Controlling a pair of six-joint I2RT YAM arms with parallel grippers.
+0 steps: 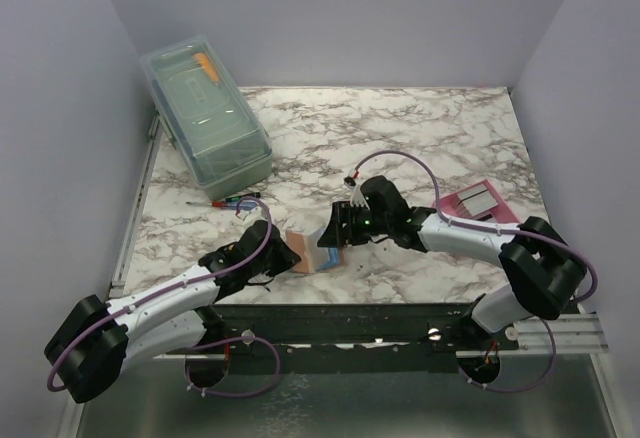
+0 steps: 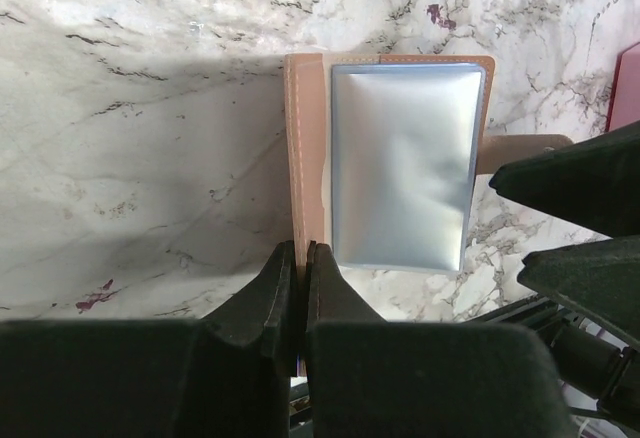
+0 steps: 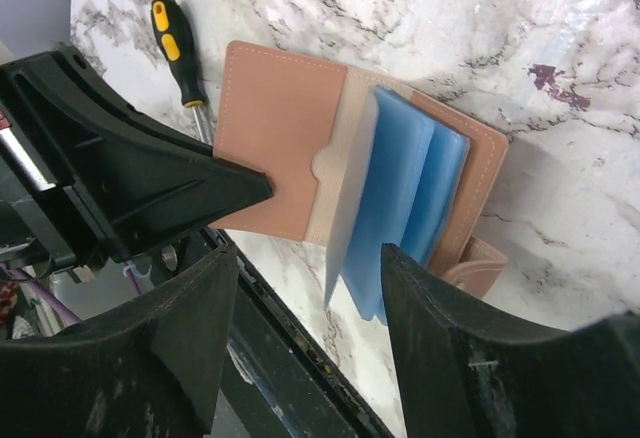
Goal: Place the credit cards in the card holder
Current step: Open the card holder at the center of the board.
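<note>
The tan card holder (image 1: 312, 254) lies open on the marble near the front edge. In the left wrist view its pale blue plastic sleeves (image 2: 402, 166) face up. My left gripper (image 2: 300, 255) is shut on the holder's (image 2: 303, 138) left flap edge. My right gripper (image 3: 310, 258) is open and empty, its jaws straddling the blue sleeves (image 3: 400, 193), which stand fanned up from the holder (image 3: 275, 123). In the top view the right gripper (image 1: 336, 230) hovers just right of the left gripper (image 1: 288, 255). No loose credit card shows by the holder.
A pink slotted tray (image 1: 478, 203) with greyish flat pieces sits at the right; its corner shows in the left wrist view (image 2: 628, 88). A clear lidded box (image 1: 205, 123) stands at the back left. A screwdriver (image 1: 235, 200) lies behind the left gripper and shows in the right wrist view (image 3: 176, 50).
</note>
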